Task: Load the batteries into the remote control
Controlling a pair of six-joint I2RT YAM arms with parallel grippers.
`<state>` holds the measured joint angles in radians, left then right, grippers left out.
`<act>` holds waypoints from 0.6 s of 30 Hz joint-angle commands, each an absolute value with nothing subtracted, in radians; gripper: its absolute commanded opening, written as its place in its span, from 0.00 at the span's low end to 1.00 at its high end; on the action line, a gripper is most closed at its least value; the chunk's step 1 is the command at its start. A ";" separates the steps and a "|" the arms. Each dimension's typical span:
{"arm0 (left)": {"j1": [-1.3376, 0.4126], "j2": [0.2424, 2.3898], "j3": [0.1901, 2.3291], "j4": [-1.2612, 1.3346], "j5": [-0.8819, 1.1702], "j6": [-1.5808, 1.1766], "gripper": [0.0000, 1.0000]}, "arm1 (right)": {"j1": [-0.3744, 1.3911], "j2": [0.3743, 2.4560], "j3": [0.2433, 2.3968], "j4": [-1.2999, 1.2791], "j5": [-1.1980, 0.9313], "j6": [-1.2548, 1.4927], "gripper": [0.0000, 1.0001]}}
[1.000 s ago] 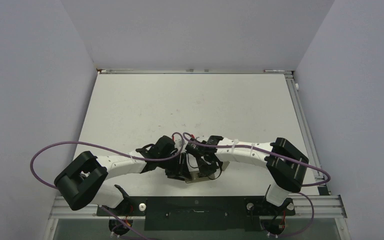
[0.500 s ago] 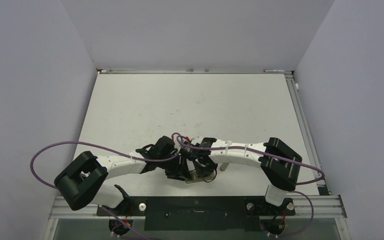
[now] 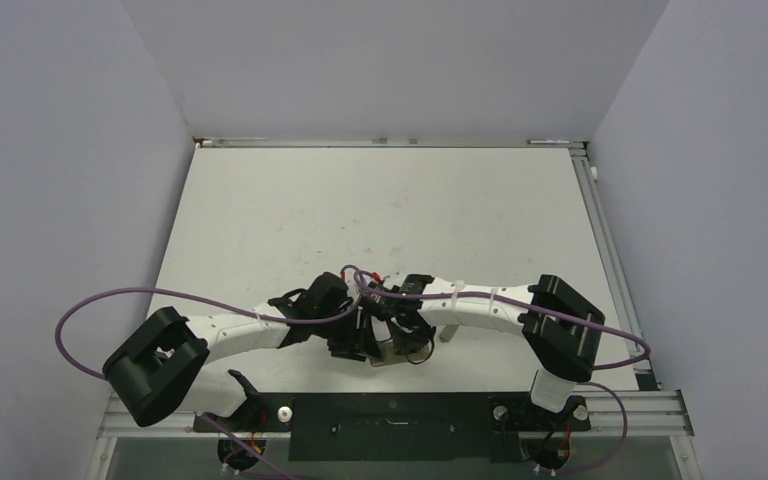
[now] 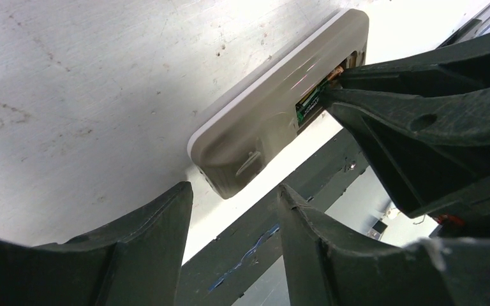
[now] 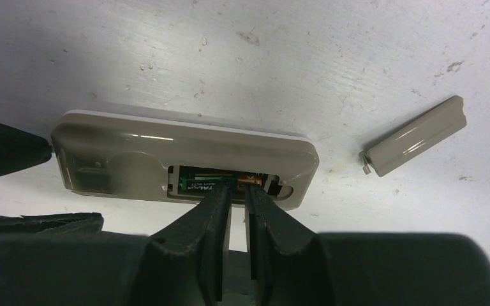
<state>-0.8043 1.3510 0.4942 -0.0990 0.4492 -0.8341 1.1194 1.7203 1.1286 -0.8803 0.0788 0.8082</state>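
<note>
Remote control lies back-up on the table near the front edge, its recess uncovered. Right gripper, pinched almost together, pokes its tips into that recess against a green-labelled battery. Left gripper hangs empty with jaws apart, just beside the remote's opposite end.

Top camera high up, looking down on whole counter, both wrist cameras very close, sharing the remote control.
</note>
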 commanded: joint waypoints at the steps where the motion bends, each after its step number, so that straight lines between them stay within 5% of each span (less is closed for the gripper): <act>1: -0.808 1.301 0.531 -0.140 0.426 -0.818 0.49 | 1.112 1.656 1.156 -0.902 0.133 0.819 0.17; 18: -0.912 1.200 0.544 -0.208 0.410 -0.915 0.51 | 1.030 1.510 1.084 -0.829 0.178 0.760 0.20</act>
